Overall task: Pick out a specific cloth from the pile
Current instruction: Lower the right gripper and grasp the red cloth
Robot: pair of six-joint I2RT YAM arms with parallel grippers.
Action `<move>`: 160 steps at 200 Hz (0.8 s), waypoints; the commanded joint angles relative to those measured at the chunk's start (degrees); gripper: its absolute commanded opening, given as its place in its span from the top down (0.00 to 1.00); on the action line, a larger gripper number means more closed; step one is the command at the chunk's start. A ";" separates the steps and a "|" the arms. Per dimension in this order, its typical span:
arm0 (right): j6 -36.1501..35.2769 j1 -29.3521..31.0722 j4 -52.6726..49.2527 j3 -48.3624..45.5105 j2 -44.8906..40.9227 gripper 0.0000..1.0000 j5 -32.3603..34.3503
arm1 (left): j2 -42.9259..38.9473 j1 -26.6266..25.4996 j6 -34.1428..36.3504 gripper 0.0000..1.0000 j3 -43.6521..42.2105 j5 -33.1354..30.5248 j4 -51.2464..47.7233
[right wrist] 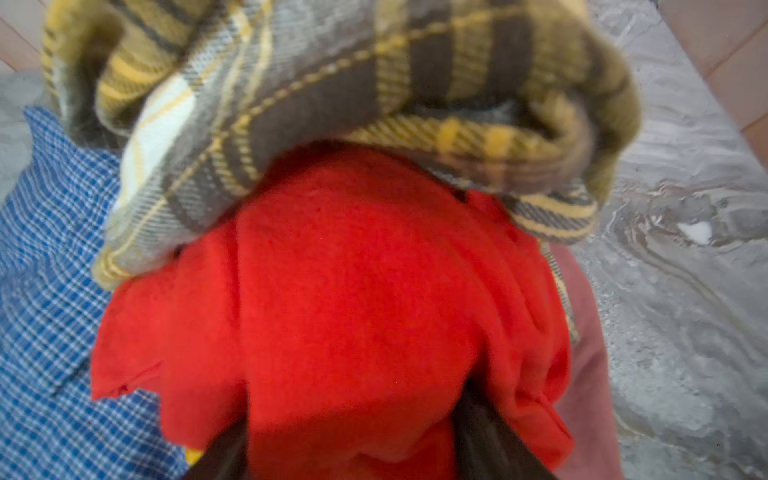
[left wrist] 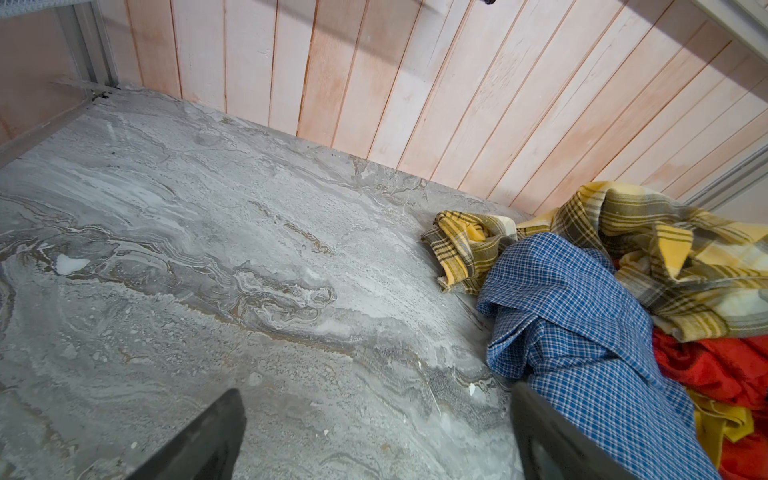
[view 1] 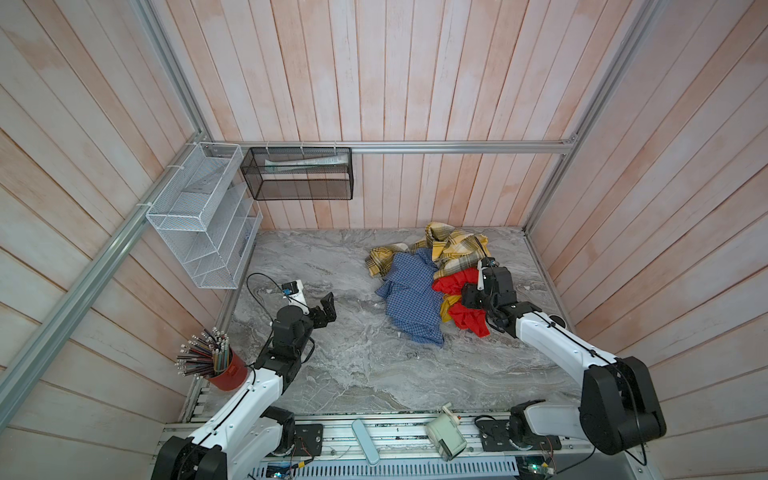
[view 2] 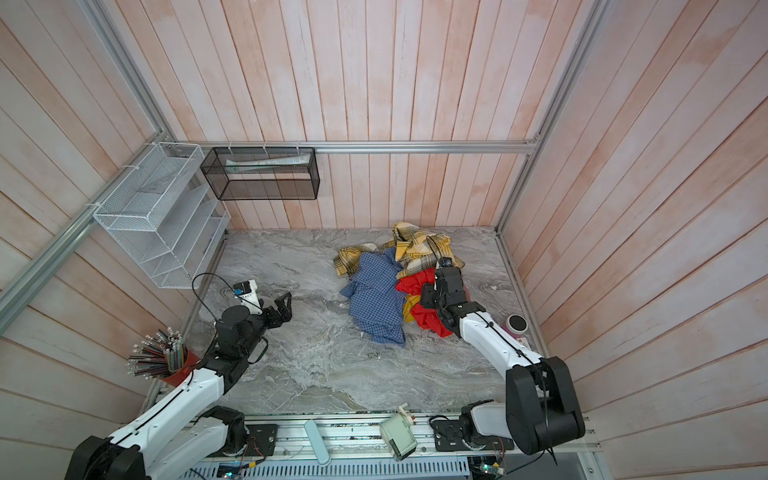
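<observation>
The cloth (view 1: 451, 282) (view 2: 411, 284) (left wrist: 715, 365) (right wrist: 353, 291) is plain bright red and lies crumpled on the right side of the pile. A yellow-and-grey plaid piece (view 1: 453, 245) (right wrist: 332, 83) partly covers it. A blue checked shirt (view 1: 409, 295) (left wrist: 582, 332) lies beside it, with a plain yellow piece (view 1: 444, 309) and a dull pink piece (right wrist: 582, 332) underneath. My right gripper (view 1: 467, 297) (view 2: 428, 297) (right wrist: 357, 432) is down in the red cloth. Its jaws stand apart with a bulge of red fabric between them. My left gripper (view 1: 326, 307) (view 2: 282, 307) (left wrist: 376, 390) hovers open and empty over bare marble, left of the pile.
A red cup of pencils (view 1: 226, 370) stands at the front left. A white wire rack (view 1: 199, 220) and a black mesh basket (view 1: 299, 174) hang on the walls. A round pink-and-black object (view 2: 516, 324) sits by the right wall. Small devices (view 1: 446, 434) lie on the front rail.
</observation>
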 commanded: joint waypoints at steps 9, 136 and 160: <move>-0.50 -0.60 3.30 1.87 0.77 0.70 0.71 | -0.80 -0.44 -0.61 0.00 -0.79 -0.11 -1.73; -1.51 4.15 -2.97 6.96 -11.59 1.00 1.08 | 0.91 -2.98 -0.62 0.00 0.73 -1.17 -2.46; -1.70 6.14 -3.90 9.49 -12.89 1.00 2.52 | 1.39 -3.94 -0.48 0.00 1.22 -1.83 -2.70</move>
